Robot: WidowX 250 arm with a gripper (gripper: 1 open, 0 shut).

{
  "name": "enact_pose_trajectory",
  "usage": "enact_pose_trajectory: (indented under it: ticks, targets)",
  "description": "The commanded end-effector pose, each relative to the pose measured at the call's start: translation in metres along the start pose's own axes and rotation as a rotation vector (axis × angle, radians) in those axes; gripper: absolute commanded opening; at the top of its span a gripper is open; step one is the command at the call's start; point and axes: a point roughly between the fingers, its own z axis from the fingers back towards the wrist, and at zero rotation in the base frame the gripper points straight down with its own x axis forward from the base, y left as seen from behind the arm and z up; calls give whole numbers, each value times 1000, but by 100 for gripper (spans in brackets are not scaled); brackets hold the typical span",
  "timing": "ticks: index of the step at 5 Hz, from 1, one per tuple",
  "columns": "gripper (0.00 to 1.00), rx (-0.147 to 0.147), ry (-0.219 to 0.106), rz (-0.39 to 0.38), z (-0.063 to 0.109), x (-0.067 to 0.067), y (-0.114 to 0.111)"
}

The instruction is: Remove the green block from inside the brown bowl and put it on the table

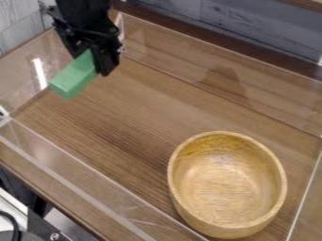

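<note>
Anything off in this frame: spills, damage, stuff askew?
Nothing stands out. The gripper holds the green block at a tilt over the table's far-left part, which looks like normal carrying. The bowl sits upright and empty on the table, with no spill or damage visible.

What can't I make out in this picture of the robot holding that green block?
- Camera view: the upper end of the green block is hidden by the black tool around it.
- Camera view: the rest of the robot arm is cut off by the top edge.
- Camera view: how high the block is above the table can't be settled from this single angle.
- Camera view: the black object at the lower left is cut off by the edge.
</note>
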Motion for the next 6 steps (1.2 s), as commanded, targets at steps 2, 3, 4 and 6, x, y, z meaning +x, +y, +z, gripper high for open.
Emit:
enact_pose_trajectory:
  ticks: [2,3,4,6]
  targets:
    - [0,25,-24,-20,-10,6,-8]
    - [0,27,-25,-21,-21,8,-11]
    - [0,33,-28,-9,-21,13,-16]
    - [0,35,-39,7,-26,17,-15]
